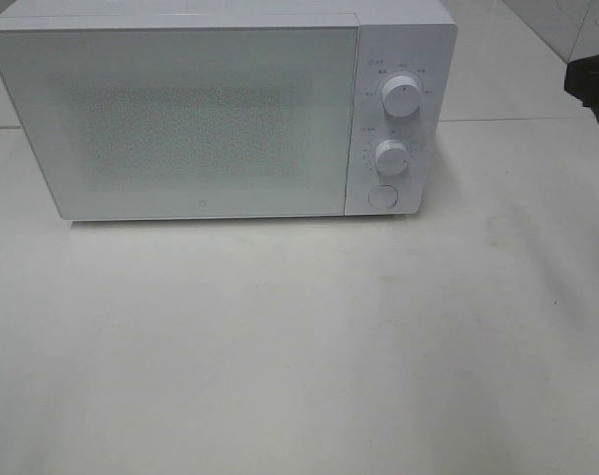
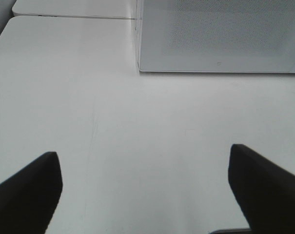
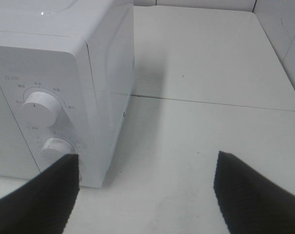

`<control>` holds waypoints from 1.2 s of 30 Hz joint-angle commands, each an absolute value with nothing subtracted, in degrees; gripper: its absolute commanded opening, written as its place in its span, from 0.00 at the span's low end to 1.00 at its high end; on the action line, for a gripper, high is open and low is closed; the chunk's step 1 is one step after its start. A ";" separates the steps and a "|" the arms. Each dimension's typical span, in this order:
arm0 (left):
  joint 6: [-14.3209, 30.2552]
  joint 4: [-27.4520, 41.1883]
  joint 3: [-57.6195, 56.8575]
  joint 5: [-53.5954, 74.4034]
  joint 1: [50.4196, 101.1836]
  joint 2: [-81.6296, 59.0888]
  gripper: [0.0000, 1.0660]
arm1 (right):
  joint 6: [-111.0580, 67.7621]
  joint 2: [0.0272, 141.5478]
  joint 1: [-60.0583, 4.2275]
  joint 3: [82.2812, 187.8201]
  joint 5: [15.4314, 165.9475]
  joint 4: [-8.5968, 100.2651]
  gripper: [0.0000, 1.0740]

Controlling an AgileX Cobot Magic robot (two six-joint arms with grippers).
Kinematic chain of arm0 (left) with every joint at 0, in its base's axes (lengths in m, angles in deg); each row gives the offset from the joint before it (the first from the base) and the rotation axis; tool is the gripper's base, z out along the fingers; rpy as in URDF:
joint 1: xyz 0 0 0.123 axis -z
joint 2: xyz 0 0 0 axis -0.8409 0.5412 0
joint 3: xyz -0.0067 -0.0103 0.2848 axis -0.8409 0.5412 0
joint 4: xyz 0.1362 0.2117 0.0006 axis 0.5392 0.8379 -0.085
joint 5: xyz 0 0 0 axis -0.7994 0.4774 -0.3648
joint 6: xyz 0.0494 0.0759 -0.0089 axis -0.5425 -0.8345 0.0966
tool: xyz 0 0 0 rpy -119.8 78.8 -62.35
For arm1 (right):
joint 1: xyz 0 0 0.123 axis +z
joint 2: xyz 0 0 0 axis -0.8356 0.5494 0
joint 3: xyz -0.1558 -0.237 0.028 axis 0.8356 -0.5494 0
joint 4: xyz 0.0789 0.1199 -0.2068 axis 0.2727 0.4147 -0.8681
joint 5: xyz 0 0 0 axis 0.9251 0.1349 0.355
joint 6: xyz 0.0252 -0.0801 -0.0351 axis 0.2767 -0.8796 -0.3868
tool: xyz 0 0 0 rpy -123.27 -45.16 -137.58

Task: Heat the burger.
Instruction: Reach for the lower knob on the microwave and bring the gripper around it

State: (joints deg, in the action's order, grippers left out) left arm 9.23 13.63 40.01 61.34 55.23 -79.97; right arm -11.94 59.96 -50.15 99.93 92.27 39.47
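Observation:
The burger is out of view in all three frames. A white microwave [image 1: 180, 119] stands at the back of the table with its door shut. In the left wrist view my left gripper [image 2: 143, 156] is open over bare table, its dark fingers [image 2: 30, 190] wide apart, a little before the microwave's [image 2: 220, 34] front left corner. My right gripper [image 3: 147, 161] is open too, with nothing between its fingers, hovering by the microwave's [image 3: 103, 63] front right corner near the control panel. A dark part of an arm [image 1: 591, 89] shows at the right edge of the exterior high view.
The panel carries an upper knob [image 1: 402, 96], a lower knob [image 1: 390, 156] and a round button [image 1: 382, 195]. The white table [image 1: 299, 346] stretches in front of the microwave. A seam between table sections [image 3: 210, 100] runs to the right of the microwave.

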 commanded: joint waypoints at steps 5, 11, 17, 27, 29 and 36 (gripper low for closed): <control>9.34 13.23 40.24 60.65 55.23 -81.40 0.79 | -8.73 67.52 -50.43 100.16 102.29 39.13 0.70; 9.34 13.23 40.24 60.65 55.23 -81.40 0.79 | -12.97 73.02 -46.77 95.17 117.36 43.37 0.70; 9.34 13.23 40.24 60.65 55.23 -81.40 0.79 | -22.13 77.83 -41.27 91.74 127.96 54.71 0.70; 9.34 13.23 40.24 60.65 55.23 -81.06 0.79 | -32.56 86.60 -28.32 90.30 143.09 74.20 0.70; 9.34 13.23 40.24 60.65 55.23 -81.06 0.79 | -34.11 89.24 -24.02 90.30 148.53 79.18 0.70; 9.34 13.23 40.24 60.65 55.23 -81.06 0.79 | -35.71 94.85 -15.54 90.30 158.27 88.75 0.70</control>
State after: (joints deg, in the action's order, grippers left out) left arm 9.23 13.63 40.01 61.34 55.23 -79.97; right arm -34.68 93.82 -17.60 90.47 154.32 85.94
